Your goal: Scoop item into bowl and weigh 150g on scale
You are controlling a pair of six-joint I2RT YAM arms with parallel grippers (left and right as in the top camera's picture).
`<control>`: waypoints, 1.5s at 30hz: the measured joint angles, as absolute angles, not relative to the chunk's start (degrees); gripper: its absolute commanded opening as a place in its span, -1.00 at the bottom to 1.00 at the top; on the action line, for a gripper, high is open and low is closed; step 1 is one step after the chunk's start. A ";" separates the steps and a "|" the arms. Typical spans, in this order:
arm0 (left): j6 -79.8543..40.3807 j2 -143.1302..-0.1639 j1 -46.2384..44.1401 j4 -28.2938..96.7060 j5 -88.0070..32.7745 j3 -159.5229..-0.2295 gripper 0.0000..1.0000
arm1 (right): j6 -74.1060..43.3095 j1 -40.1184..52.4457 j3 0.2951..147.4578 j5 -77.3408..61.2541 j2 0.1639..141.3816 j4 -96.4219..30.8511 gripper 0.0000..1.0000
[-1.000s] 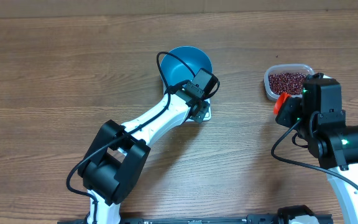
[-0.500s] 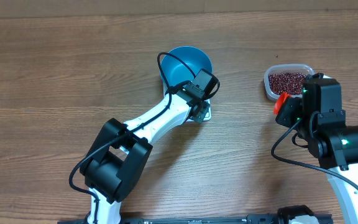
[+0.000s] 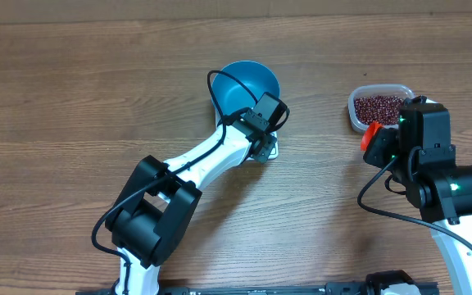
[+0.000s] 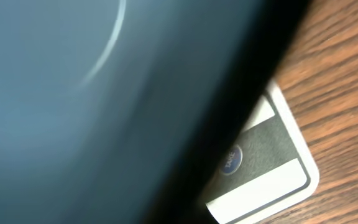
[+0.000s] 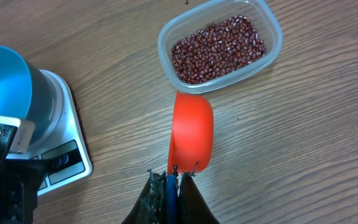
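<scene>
The blue bowl [image 3: 248,82] stands on the white scale [image 3: 270,150]. My left gripper [image 3: 264,120] is shut and empty, low by the bowl's near side. In the left wrist view the bowl's wall [image 4: 73,93] fills the frame, and the scale's grey display strip [image 4: 272,140] shows beside it. The maroon beans [image 5: 219,48] lie in a clear tub [image 5: 271,25]. My right gripper [image 5: 173,177] is shut on the blue handle of an orange scoop [image 5: 191,134]. The scoop hangs just short of the tub's near edge, and its inside is hidden.
The tub [image 3: 379,106] sits at the back right, a hand's width from the scale [image 5: 67,158]. Bare wood table [image 3: 72,90] stretches to the left and front. The left arm [image 3: 195,164] runs diagonally from the front toward the bowl.
</scene>
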State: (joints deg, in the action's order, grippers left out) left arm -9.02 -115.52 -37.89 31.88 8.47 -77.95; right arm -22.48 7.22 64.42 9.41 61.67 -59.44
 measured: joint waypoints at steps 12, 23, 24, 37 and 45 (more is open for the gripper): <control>-9.02 -115.52 -37.89 31.59 8.67 -77.91 -0.91 | -22.50 7.20 64.45 9.41 61.67 -59.59 -0.92; -9.02 -115.85 -37.85 30.68 8.86 -77.91 -0.92 | -22.48 7.22 64.42 9.41 61.67 -59.57 -0.92; -9.02 -115.85 -37.85 30.61 8.86 -77.91 -0.92 | -22.48 7.22 64.42 9.41 61.67 -59.61 -0.93; -9.02 -114.93 -38.04 33.01 8.91 -77.89 -0.92 | -22.48 7.22 64.45 9.41 61.67 -59.59 -0.92; -9.50 -102.65 -39.79 38.92 8.84 -76.84 0.99 | -22.48 7.22 64.45 9.39 61.67 -59.55 -0.93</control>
